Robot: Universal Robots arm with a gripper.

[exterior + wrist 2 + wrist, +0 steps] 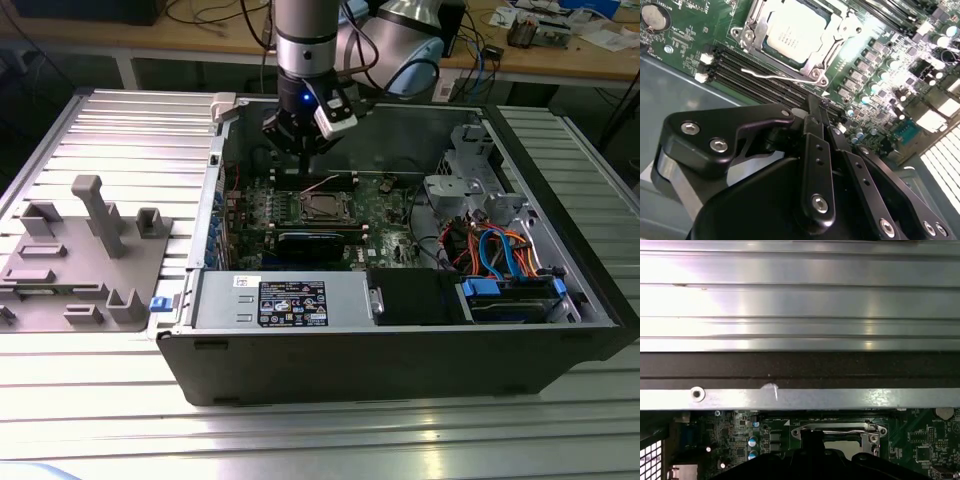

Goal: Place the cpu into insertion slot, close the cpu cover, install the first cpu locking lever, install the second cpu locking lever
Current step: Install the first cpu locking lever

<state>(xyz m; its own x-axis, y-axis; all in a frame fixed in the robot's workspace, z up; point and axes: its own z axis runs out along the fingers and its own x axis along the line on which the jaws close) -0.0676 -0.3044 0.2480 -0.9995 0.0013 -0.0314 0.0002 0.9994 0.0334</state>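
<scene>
The square silver-grey cpu (792, 31) sits in its socket on the green motherboard (685, 50), the thin silvery metal cpu cover (816, 61) lying flat around it, with the black gripper (819, 106) poised near, fingers pinched together, empty.

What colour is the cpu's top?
Dull silver-grey. The cpu shows best in the second wrist view.

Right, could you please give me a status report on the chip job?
Pincer shut, hovering over the board. Chip seated, cover down over it. Wire lever sticking out alongside.
</scene>
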